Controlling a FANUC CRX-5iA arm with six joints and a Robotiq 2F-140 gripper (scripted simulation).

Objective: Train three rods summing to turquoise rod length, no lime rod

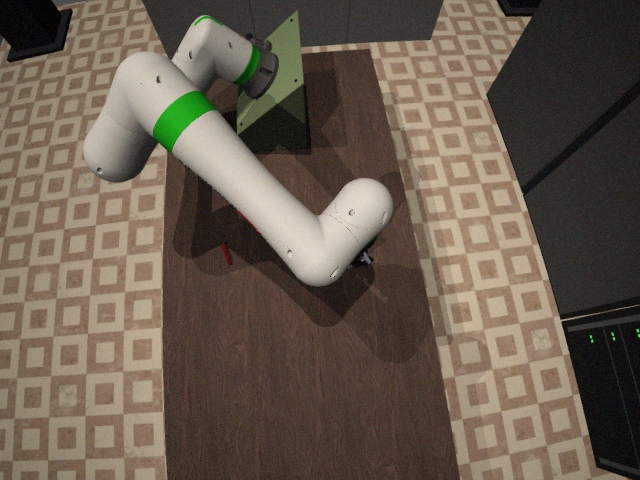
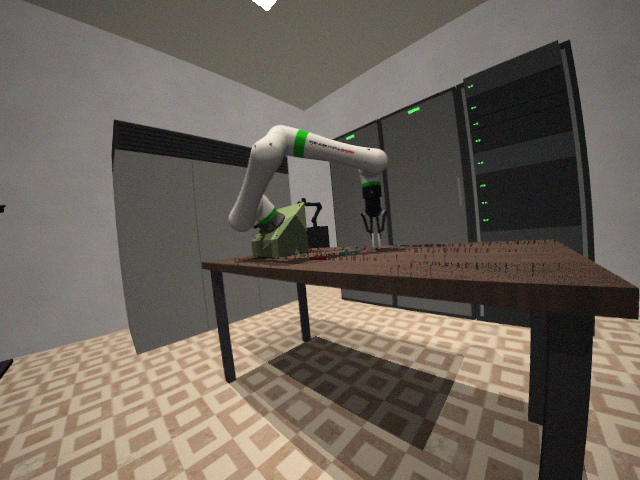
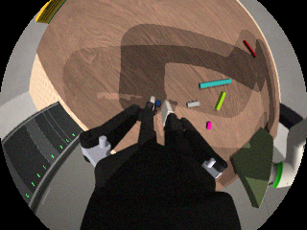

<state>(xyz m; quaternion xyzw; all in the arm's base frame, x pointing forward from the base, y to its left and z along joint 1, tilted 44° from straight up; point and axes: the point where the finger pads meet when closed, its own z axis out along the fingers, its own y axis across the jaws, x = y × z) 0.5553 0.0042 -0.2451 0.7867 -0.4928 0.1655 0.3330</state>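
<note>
My gripper (image 2: 375,244) (image 3: 157,103) points down with its fingers a small gap apart, open and empty, low over the table. The small blue rod (image 3: 157,103) shows between the fingertips in the wrist view, on the table. The grey rod (image 3: 193,103) lies to their right. The turquoise rod (image 3: 215,83) (image 2: 350,252) lies beyond it, above the lime rod (image 3: 221,101). A magenta rod (image 3: 209,126) lies below the grey one. The red rod (image 3: 249,48) (image 1: 226,253) (image 2: 317,258) lies apart.
The green robot base (image 1: 279,118) (image 2: 281,240) (image 3: 255,165) stands at the table's end. The arm (image 1: 248,175) reaches over the table (image 1: 299,403) and hides most rods in the top view. Dark cabinets (image 2: 418,180) stand beyond the table.
</note>
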